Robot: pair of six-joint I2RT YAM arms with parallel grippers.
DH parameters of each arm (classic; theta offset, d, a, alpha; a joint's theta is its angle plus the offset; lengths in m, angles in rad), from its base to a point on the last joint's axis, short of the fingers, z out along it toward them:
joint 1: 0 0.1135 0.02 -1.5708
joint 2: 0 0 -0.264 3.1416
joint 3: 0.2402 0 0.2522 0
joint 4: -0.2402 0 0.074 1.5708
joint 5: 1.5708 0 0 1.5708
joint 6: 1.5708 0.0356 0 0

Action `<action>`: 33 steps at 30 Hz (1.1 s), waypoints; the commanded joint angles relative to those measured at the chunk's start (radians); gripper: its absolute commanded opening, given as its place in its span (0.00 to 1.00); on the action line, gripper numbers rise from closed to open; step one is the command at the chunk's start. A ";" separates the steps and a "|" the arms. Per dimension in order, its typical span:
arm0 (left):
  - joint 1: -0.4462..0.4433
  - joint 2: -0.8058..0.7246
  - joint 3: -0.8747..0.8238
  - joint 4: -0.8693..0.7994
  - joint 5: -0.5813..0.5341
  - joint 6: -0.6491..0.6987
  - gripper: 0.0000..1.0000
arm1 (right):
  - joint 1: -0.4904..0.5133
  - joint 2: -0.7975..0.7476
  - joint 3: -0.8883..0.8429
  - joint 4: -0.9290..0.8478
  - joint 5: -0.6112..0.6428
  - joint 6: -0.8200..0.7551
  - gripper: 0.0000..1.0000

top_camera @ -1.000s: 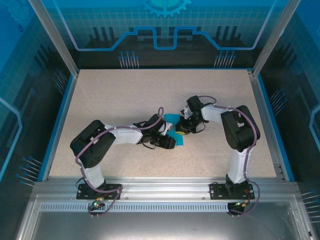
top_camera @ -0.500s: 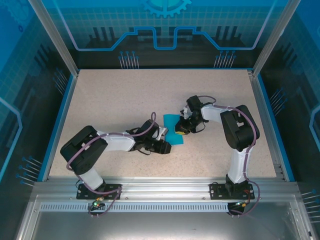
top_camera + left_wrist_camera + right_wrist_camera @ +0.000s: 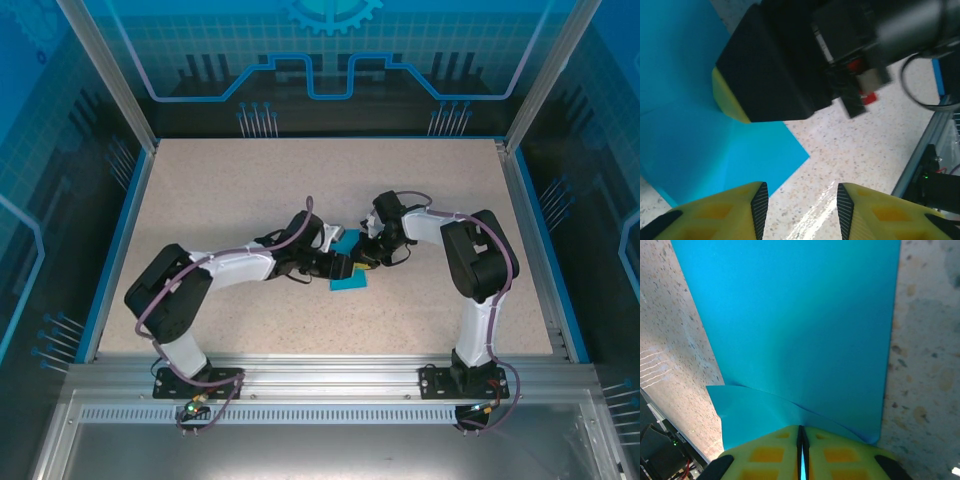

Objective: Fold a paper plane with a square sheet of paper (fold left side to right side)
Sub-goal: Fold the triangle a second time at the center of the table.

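The square sheet of paper (image 3: 350, 283) is teal and lies mid-table, creased, with one flap lifting (image 3: 800, 315). My right gripper (image 3: 801, 437) is shut on its right edge, and a thin teal sliver shows between the pads. From above, the right gripper (image 3: 366, 262) sits at the sheet's right side. In the left wrist view its yellow fingertip (image 3: 729, 100) rests on the paper (image 3: 690, 150). My left gripper (image 3: 801, 210) is open just off the sheet's corner, with bare table between its fingers. It stands at the paper's left side (image 3: 342, 266).
The speckled table (image 3: 250, 190) has free room at the back and left. A darker blue border strip (image 3: 118, 240) edges it, with frame posts at the far corners. An aluminium rail (image 3: 320, 375) carries the arm bases at the near edge.
My left gripper has swung away from the near side and moved a little higher and back, up against the paper's left side. The right gripper and the sheet have stayed put.
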 commanded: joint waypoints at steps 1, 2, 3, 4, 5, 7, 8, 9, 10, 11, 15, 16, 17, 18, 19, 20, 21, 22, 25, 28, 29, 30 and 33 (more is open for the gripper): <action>0.003 0.064 0.009 -0.038 0.002 0.005 0.45 | 0.008 0.051 -0.009 -0.058 0.065 -0.014 0.13; 0.004 0.072 0.006 -0.037 0.004 0.005 0.45 | 0.008 0.051 -0.009 -0.058 0.062 -0.015 0.13; 0.003 0.081 0.002 -0.034 0.003 0.003 0.44 | 0.007 0.049 -0.009 -0.058 0.063 -0.015 0.13; 0.004 0.087 -0.004 -0.032 0.006 0.002 0.44 | 0.008 0.048 -0.009 -0.059 0.062 -0.017 0.13; 0.003 0.092 -0.010 -0.031 0.005 0.002 0.44 | 0.007 0.046 -0.010 -0.056 0.060 -0.019 0.13; 0.003 0.098 -0.027 -0.033 0.004 -0.001 0.44 | 0.007 0.037 -0.012 -0.044 0.048 -0.021 0.13; 0.003 0.099 -0.037 -0.031 0.001 -0.002 0.44 | 0.006 0.030 -0.014 -0.029 0.032 -0.023 0.13; 0.002 0.101 -0.049 -0.031 -0.004 -0.003 0.44 | 0.004 0.018 -0.018 -0.009 0.013 -0.024 0.13; 0.003 0.103 -0.057 -0.032 -0.009 -0.006 0.43 | 0.002 0.004 -0.021 0.008 -0.009 -0.027 0.13; 0.002 0.104 -0.068 -0.030 -0.014 -0.007 0.42 | 0.002 -0.010 -0.023 0.022 -0.029 -0.037 0.12; -0.004 0.108 -0.097 -0.029 -0.024 -0.015 0.38 | 0.000 -0.072 -0.017 0.010 -0.048 -0.084 0.05; -0.006 0.108 -0.100 -0.034 -0.031 -0.014 0.36 | -0.001 -0.084 -0.018 0.001 -0.046 -0.093 0.04; -0.009 0.108 -0.100 -0.040 -0.039 -0.012 0.35 | 0.000 -0.091 -0.020 -0.003 -0.049 -0.098 0.04; -0.012 0.109 -0.100 -0.046 -0.047 -0.010 0.35 | 0.001 -0.095 -0.025 -0.002 -0.056 -0.100 0.03; -0.014 0.109 -0.100 -0.050 -0.055 -0.009 0.34 | 0.004 -0.095 -0.029 0.000 -0.068 -0.099 0.03; -0.016 0.111 -0.098 -0.054 -0.062 -0.008 0.33 | 0.009 -0.092 -0.030 0.003 -0.079 -0.100 0.03; -0.016 0.112 -0.097 -0.061 -0.070 -0.006 0.32 | 0.018 -0.087 -0.030 0.002 -0.083 -0.100 0.03; -0.018 0.112 -0.094 -0.068 -0.080 -0.005 0.32 | 0.029 -0.081 -0.027 -0.001 -0.085 -0.100 0.03; -0.021 0.112 -0.089 -0.093 -0.109 0.000 0.29 | 0.052 -0.059 -0.025 0.009 -0.088 -0.084 0.03; -0.031 0.111 -0.079 -0.129 -0.147 0.009 0.28 | 0.073 -0.030 -0.013 0.009 -0.093 -0.071 0.03; -0.035 0.111 -0.077 -0.136 -0.156 0.012 0.28 | 0.080 -0.025 -0.012 0.012 -0.095 -0.068 0.04; -0.039 0.112 -0.074 -0.142 -0.163 0.013 0.27 | 0.087 -0.017 -0.009 0.011 -0.094 -0.065 0.04; -0.045 0.118 -0.065 -0.159 -0.180 0.015 0.25 | 0.098 0.006 0.003 -0.006 -0.088 -0.068 0.04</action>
